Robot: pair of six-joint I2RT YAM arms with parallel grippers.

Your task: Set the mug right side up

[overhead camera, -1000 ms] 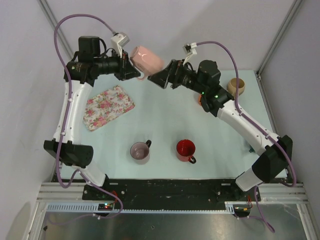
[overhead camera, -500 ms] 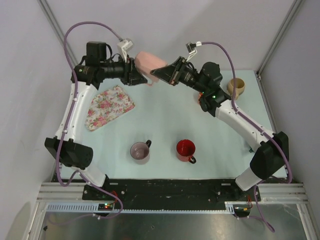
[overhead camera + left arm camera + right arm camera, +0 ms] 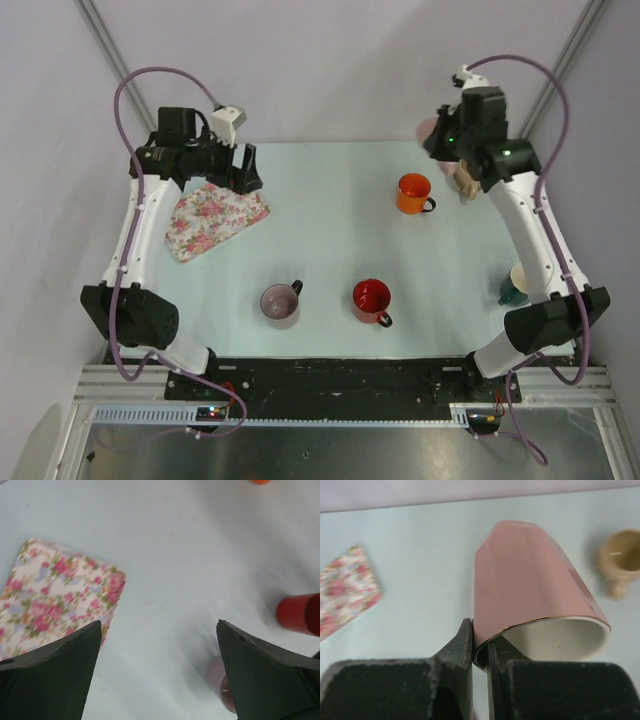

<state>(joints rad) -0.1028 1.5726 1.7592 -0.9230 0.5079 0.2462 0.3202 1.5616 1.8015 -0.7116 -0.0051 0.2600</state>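
Both arms have long, smooth white link shells (image 3: 135, 235) joined by bulky black joint housings (image 3: 130, 312). A thin purple cable (image 3: 160, 72) follows each arm and makes a wide loop. A small white camera block (image 3: 228, 117) belongs to the left wrist. The matt black fingers (image 3: 55, 675) are wedge-shaped.

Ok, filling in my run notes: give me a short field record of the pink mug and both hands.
pink mug: held in the air by its rim
right hand: shut on pink mug, one finger inside the rim, one outside
left hand: open, empty, near floral mat
other mugs, upright: orange mug, red mug, mauve mug
task: pink mug not yet set down
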